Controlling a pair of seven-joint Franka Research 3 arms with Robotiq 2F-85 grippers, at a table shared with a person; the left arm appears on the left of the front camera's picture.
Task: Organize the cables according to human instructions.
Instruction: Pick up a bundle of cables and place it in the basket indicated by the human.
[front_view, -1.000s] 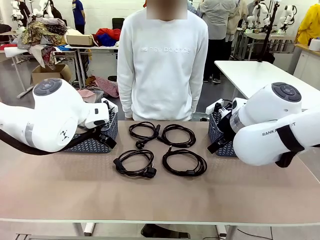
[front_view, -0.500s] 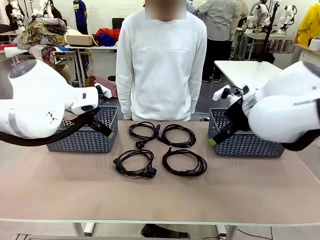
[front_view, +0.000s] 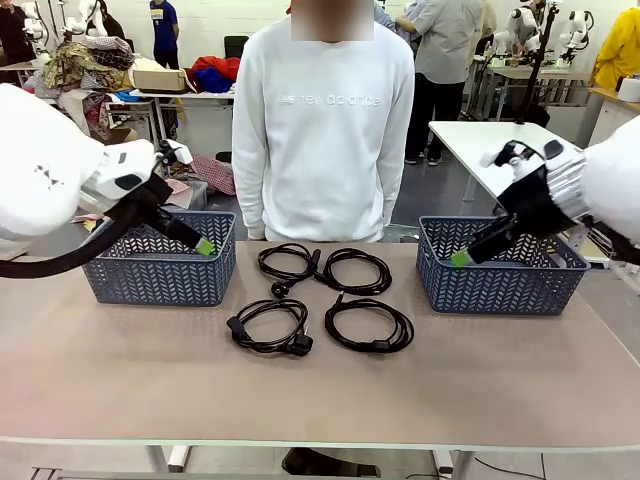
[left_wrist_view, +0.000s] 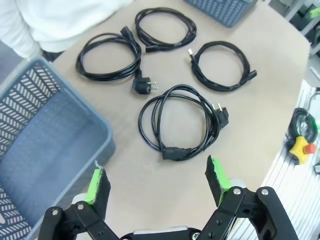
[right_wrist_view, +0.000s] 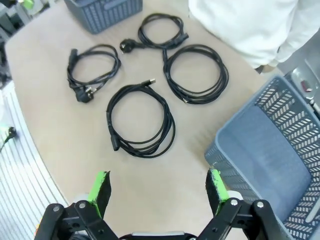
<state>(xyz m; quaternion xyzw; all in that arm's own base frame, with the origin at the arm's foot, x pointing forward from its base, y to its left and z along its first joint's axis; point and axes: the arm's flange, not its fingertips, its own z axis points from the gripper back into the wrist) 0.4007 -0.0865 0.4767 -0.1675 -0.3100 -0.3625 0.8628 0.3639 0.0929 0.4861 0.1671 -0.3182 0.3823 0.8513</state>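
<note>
Found the left gripper (front_view: 205, 246) spread wide and empty, touching nothing, raised at the right end of the left basket (front_view: 150, 285). Found the right gripper (front_view: 461, 258) just as wide and just as empty, raised at the left end of the right basket (front_view: 500, 292). Saw bare bottoms in both blue baskets from the wrist views, as far as visible. Counted 4 cables (front_view: 296, 345), each coiled, lying loose on the counter (front_view: 320, 400) between the 2 baskets, set 2 by 2: 2 nearer the person (front_view: 320, 130), close side by side, and 2 nearer the robot. Noted the person in a white sweatshirt standing at the far edge. Beyond, made out tables heaped with clothes and other people.
</note>
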